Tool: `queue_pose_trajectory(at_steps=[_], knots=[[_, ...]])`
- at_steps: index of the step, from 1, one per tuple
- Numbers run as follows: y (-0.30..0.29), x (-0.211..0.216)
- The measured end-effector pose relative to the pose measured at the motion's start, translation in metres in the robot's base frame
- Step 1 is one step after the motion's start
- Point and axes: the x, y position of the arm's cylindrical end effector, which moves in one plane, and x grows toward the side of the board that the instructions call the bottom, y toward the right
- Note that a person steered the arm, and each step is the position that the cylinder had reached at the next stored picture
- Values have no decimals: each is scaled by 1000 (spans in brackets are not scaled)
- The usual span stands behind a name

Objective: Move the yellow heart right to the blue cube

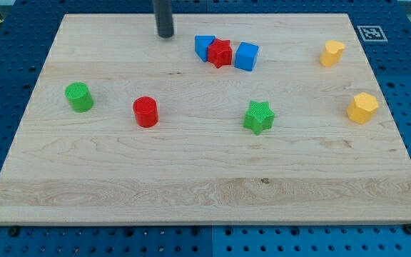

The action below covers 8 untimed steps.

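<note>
A dark rod comes down from the view's top edge, and my tip (pixel 165 34) rests on the wooden board (pixel 191 185) near its far edge, touching no block. The rod has no jaws: it holds nothing, and nothing lies against it.

The yellow heart (pixel 332 53) sits near the board's upper right corner, well apart from the tip and at about 3 o'clock from it. The blue cube (pixel 247 56) stands between them, also at roughly 3 o'clock from the tip, with clear wood separating it from the heart at its own 3 o'clock.

The cube is the right-hand end of a tight row of three. A red star (pixel 220 53) presses against its left side, and a second blue block (pixel 204 47), its shape hard to make out, touches the star's left side at about 9 o'clock.

A yellow hexagon (pixel 362 108) lies near the right edge, at about 5 o'clock from the heart. A green star (pixel 259 117) sits right of the board's centre, at 6 o'clock from the cube. A red cylinder (pixel 145 112) stands at 6 o'clock from the tip, and a green cylinder (pixel 79 97) lies at the red one's 9 o'clock, near the left edge.
</note>
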Motion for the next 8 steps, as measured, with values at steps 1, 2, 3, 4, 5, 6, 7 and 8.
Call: queue_pose_trajectory(at_steps=[1,2,3,4,5,6,7,8], knots=[[34,22],[45,51],[45,53],[46,20],[99,-2],[208,-2],[316,6],[384,45]])
